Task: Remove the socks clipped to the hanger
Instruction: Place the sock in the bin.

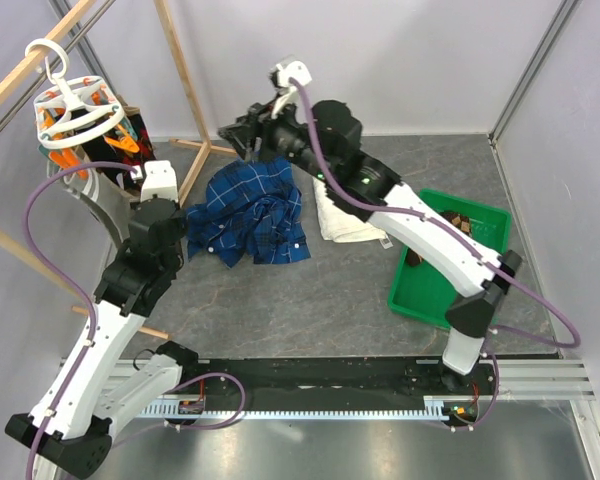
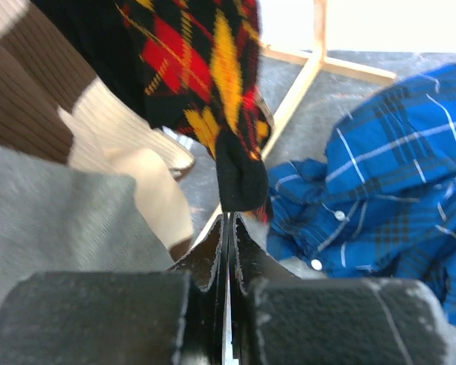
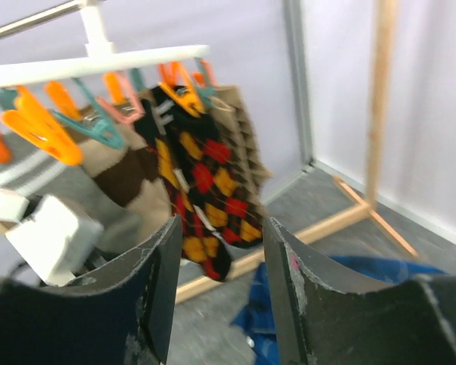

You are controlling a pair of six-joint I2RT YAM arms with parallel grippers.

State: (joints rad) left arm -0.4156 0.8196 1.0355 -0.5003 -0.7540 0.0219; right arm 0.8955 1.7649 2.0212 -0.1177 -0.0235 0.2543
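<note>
Several socks (image 3: 201, 205) are hanging from the orange and teal clothespins (image 3: 38, 129) of the white hanger (image 1: 75, 105). The hanger is hooking over a wooden rack pole (image 1: 10, 77) at 10 o'clock in the top view. Among them, a black argyle one with red and yellow diamonds is dangling beside brown-and-cream and grey ones. The left hand (image 2: 228, 220) is reaching up beneath them with its fingers pressing fully together. Its tips are meeting the argyle toe at 12 o'clock in its wrist view; whether fabric is pinched, I cannot tell. The right hand (image 3: 222, 228) is hovering at 3 o'clock from the hanger, fingers partly spread and gripping nothing. Below it, a blue plaid shirt (image 1: 250, 215) is lying crumpled at the centre of the surface (image 1: 310, 300). A white towel (image 1: 345, 225) and a green tray (image 1: 420, 305) are sitting toward 3 o'clock.
</note>
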